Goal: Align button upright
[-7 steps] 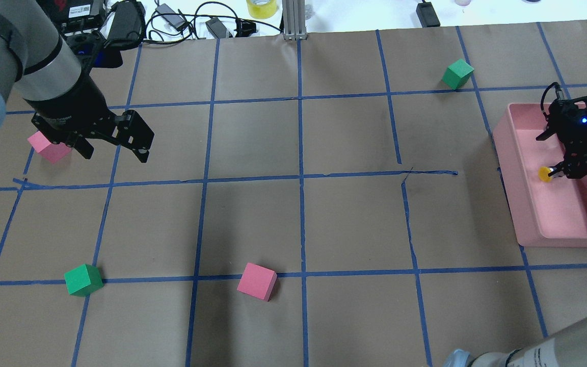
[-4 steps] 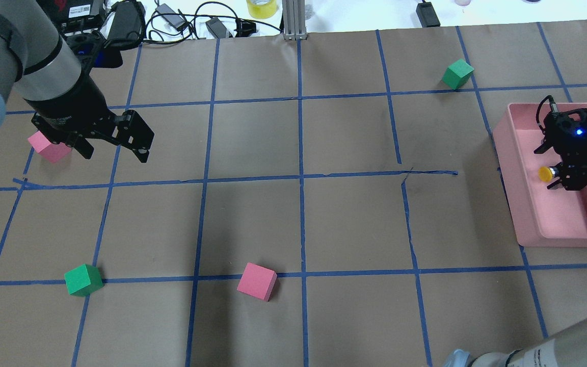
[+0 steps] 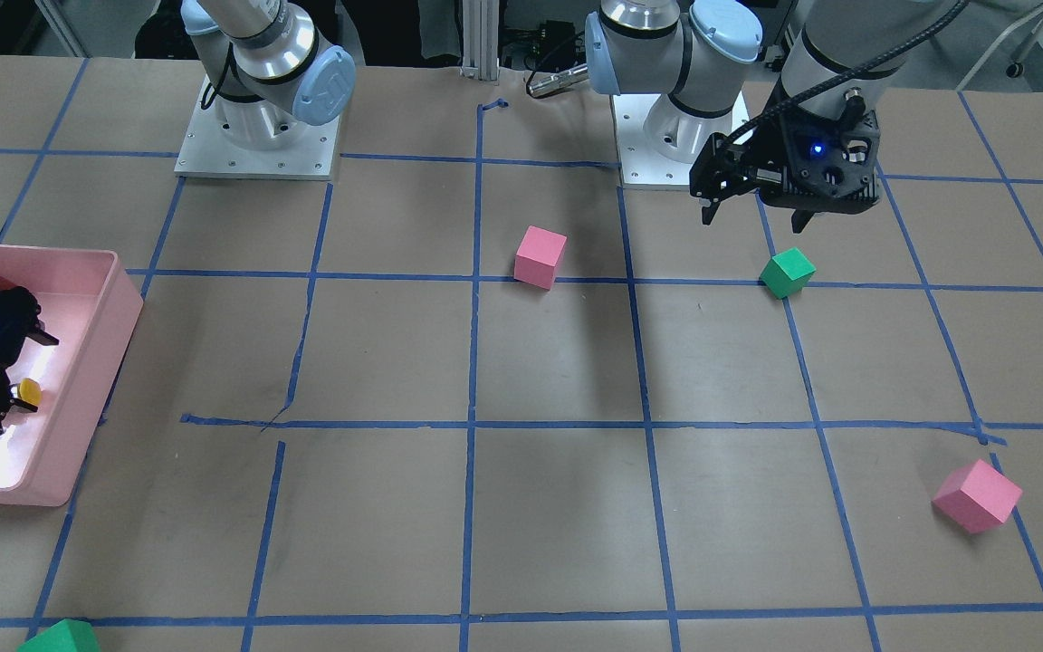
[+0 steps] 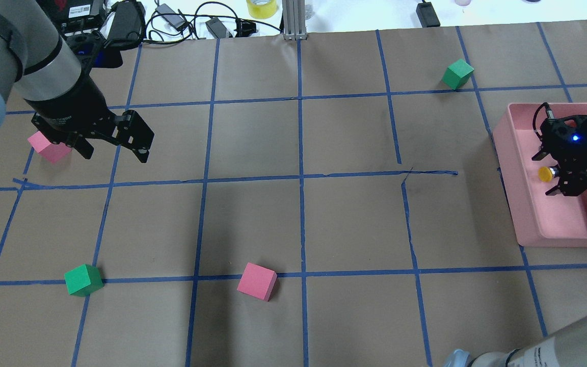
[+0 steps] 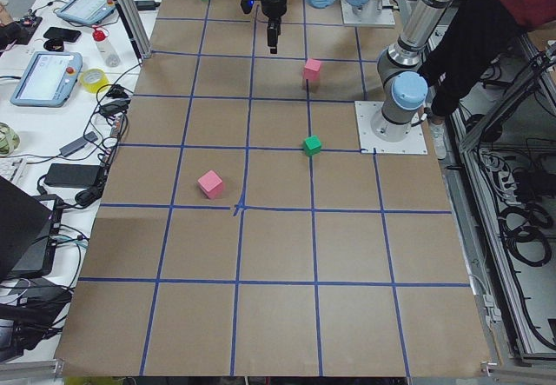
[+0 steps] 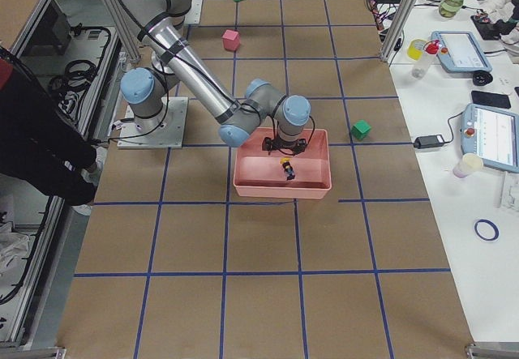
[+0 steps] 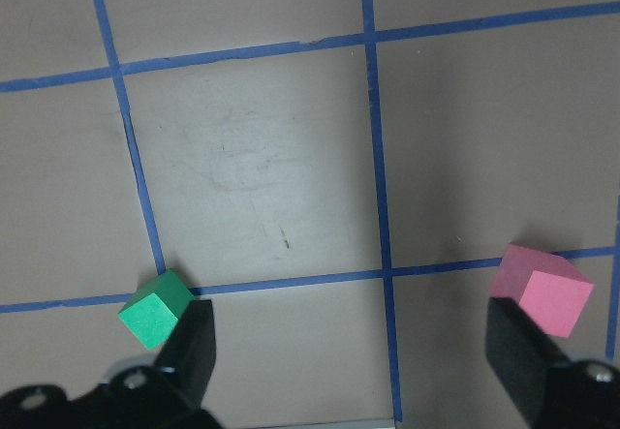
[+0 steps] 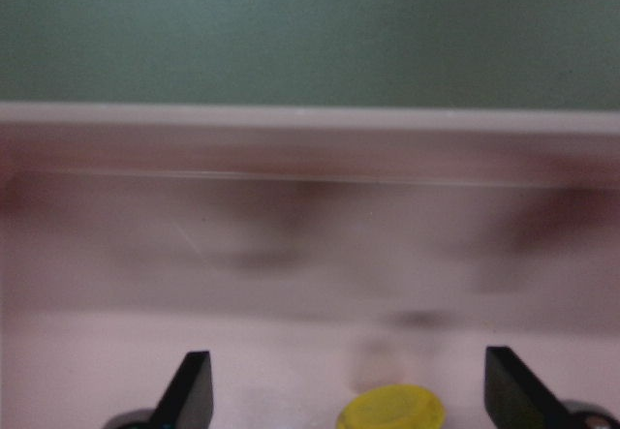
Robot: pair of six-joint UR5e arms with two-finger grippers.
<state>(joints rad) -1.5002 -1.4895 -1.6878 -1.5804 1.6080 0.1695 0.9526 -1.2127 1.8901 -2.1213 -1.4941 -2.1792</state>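
The button [image 4: 544, 174] sits inside the pink bin [image 4: 523, 209] near its left wall, its round yellow cap facing that wall; the base shows beside the cap. It also shows in the front view [image 3: 30, 391] and at the bottom of the right wrist view [image 8: 390, 412]. My right gripper [image 4: 548, 176] is low in the bin with its fingers spread wide, the button between them and untouched. My left gripper [image 4: 115, 153] is open and empty above the table, next to a pink cube [image 4: 46, 147].
A green cube [image 4: 457, 74] lies at the far right, another green cube [image 4: 83, 280] at the near left and a pink cube [image 4: 257, 281] near the middle front. Cables and boxes line the table's far edge. The bin's walls stand close around my right gripper.
My right gripper has shifted a little toward the far side of the bin and its fingers still stand apart. The button's cap stays in the same spot. The left arm has not moved.
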